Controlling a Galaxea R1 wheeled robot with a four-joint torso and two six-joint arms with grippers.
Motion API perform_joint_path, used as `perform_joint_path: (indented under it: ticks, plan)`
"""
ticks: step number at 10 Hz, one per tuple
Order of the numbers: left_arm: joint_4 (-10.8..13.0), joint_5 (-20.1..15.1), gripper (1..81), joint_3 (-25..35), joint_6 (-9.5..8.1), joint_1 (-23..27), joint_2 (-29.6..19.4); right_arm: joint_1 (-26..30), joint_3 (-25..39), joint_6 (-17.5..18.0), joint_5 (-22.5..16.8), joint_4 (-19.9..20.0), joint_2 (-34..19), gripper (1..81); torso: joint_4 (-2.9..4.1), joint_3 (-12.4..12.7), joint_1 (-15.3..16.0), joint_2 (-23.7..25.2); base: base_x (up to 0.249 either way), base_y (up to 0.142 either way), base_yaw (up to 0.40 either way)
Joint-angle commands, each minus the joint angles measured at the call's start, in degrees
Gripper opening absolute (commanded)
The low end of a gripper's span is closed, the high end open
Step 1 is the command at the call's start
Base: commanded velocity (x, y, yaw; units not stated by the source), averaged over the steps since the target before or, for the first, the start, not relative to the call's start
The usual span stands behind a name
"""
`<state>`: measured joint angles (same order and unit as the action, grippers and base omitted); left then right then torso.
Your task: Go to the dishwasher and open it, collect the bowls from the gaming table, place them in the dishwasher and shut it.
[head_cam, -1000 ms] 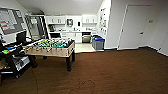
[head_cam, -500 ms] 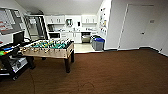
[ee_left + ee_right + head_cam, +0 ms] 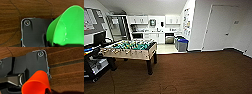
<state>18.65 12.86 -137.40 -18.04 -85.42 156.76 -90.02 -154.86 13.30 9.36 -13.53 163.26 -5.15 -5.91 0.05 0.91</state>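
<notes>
A translucent bright green bowl [image 3: 67,26] hangs tilted over the brown wood-look floor, and my left gripper [image 3: 53,44] is shut on its lower rim. An orange bowl [image 3: 36,82] is held the same way by my right gripper [image 3: 48,90]. In the head view the gaming table [image 3: 130,51], a table-football table with a green field and rods, stands at the left. Far back in the kitchen nook, the dishwasher [image 3: 169,39] shows as a steel front under the counter; I cannot tell from here whether it is open.
Grey bins with blue lids [image 3: 182,44] stand at the nook's right corner. A black cart with a monitor [image 3: 94,58] is at the left edge. A white door [image 3: 220,27] is in the right wall. Brown floor [image 3: 196,72] stretches ahead.
The head view has shifted slightly as I drive; the gaming table sits a little nearer the left. The earlier frames do not show the bowls.
</notes>
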Motion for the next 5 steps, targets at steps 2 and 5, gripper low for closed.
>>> perform_joint_path:
  ticks: [2, 5]
  plan:
    - [0.51, -1.79, 1.0, 0.64, 0.11, 2.23, -1.09, 2.07, -0.43, -0.20, -2.77, -0.44, -1.59, 1.0, 0.00, 0.00, 0.00, 0.00, 0.135, 0.000, 0.000]
    - [0.51, -1.70, 1.0, 0.64, 0.20, 2.23, -1.18, 2.07, -0.43, -0.20, -2.77, -0.44, -1.59, 1.0, 0.00, 0.00, 0.00, 0.00, 0.134, 0.000, 0.000]
